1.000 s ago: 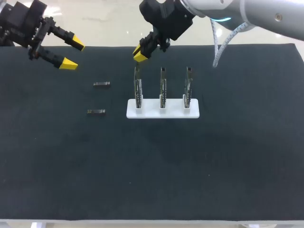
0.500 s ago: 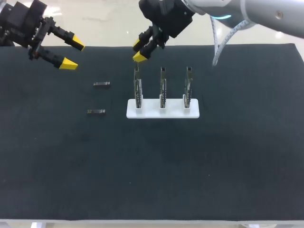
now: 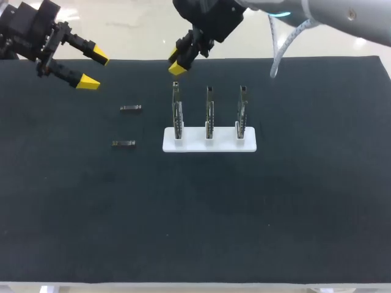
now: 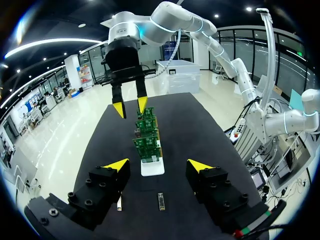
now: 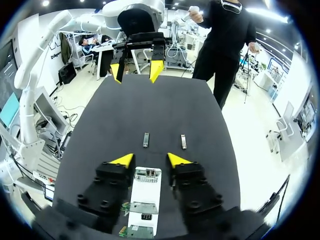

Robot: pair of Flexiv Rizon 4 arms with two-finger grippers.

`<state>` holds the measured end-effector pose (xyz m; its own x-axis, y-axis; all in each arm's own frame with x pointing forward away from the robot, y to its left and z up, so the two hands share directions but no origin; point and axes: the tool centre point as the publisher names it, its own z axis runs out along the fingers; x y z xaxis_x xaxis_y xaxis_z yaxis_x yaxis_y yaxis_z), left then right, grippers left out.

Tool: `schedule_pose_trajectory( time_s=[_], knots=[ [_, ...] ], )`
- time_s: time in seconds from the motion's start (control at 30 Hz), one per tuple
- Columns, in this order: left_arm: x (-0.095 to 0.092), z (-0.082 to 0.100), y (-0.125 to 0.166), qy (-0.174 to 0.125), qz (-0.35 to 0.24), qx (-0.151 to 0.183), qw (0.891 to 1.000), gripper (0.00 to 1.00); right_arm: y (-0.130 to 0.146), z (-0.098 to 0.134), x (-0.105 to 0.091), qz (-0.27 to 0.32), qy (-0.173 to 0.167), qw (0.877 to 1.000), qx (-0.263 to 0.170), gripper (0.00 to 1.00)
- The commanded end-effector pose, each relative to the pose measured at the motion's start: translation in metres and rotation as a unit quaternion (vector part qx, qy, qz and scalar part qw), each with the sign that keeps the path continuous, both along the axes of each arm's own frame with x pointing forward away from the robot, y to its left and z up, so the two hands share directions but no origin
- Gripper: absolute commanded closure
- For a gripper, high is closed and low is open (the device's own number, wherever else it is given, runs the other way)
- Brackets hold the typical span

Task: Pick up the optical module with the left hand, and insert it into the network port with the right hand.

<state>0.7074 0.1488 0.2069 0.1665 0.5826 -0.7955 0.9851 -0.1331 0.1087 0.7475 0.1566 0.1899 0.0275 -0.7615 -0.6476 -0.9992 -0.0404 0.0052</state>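
- One broad dark counter [image 3: 195, 213] carries the lot, and my read is we're at the insertion step: neither arm holds anything, as the right one has just let go of a module set in the end board.
- Right arm [image 3: 342, 15] comes in high over the far edge with its wrist bent downward. The right tool [image 3: 176, 61] is spread and empty, hanging just above the end board of the row.
- Left arm [image 3: 24, 27] sits at its own far corner. The left tool [image 3: 95, 71] is spread wide with nothing between its fingers, angled down toward the middle of the counter.
- White stand [image 3: 209, 140] lies below the right tool and well ahead of the left one. It holds three upright circuit boards [image 3: 209, 113] in a row. Where a module plugs into them is too small to make out.
- One optical module [image 3: 131, 108] lies flat on the counter, below and ahead of the left tool and well apart from it. The second module [image 3: 124, 144] lies a little further out, apart from the first. Both are beside the stand, on the left tool's side.
- Next call, I'd say: the right tool must close and push the module down into the end board. Then comes the final seating by the right tool.
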Motion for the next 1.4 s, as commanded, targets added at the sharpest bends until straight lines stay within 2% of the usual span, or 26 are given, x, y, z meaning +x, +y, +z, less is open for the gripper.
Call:
schedule_pose_trajectory(
  time_s=[0.03,1.4],
  knots=[
    [0.000,0.000,0.000,0.000,0.000,0.002,1.000,0.00,0.002,-0.009,-0.002,-0.002,-0.005,1.000,0.004,1.00],
    [0.000,0.000,0.000,0.000,0.000,0.002,1.000,0.00,0.002,-0.042,-0.002,0.001,0.003,1.000,-0.016,1.00]
  ],
)
